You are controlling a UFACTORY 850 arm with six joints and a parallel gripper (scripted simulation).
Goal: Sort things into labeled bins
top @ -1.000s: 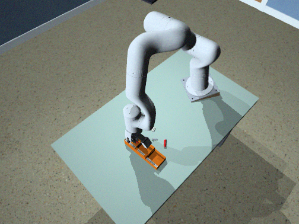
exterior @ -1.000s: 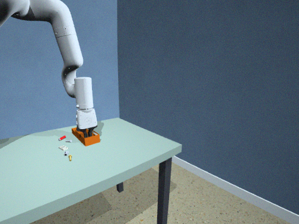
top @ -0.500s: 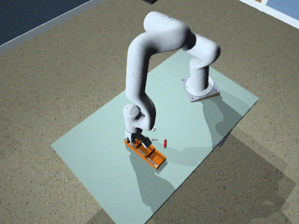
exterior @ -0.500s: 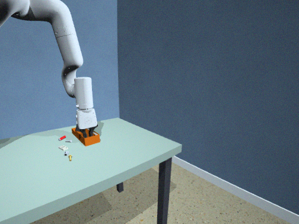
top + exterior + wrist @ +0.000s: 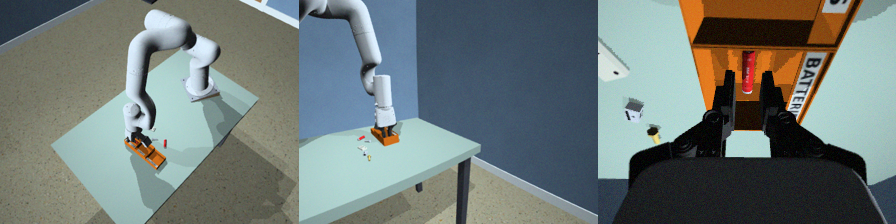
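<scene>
An orange row of bins (image 5: 145, 153) stands on the table; it also shows in the exterior view (image 5: 385, 137). In the wrist view the compartment under me carries the label BATTERIES (image 5: 808, 85). A red battery (image 5: 749, 71) lies in that compartment, below my fingertips. My gripper (image 5: 748, 84) hangs over this compartment, with its fingers partly apart and a gap on each side of the battery. It shows low over the bins in the top and exterior views (image 5: 137, 142) (image 5: 387, 133). A second red battery (image 5: 165, 143) (image 5: 360, 138) lies on the table beside the bins.
A grey screw (image 5: 368, 141), a white flat plate (image 5: 361, 147) (image 5: 608, 62), a small white piece (image 5: 365, 153) (image 5: 634, 110) and a brass bolt (image 5: 369, 157) (image 5: 654, 133) lie on the table beside the bins. The neighbouring compartment (image 5: 753, 30) looks empty.
</scene>
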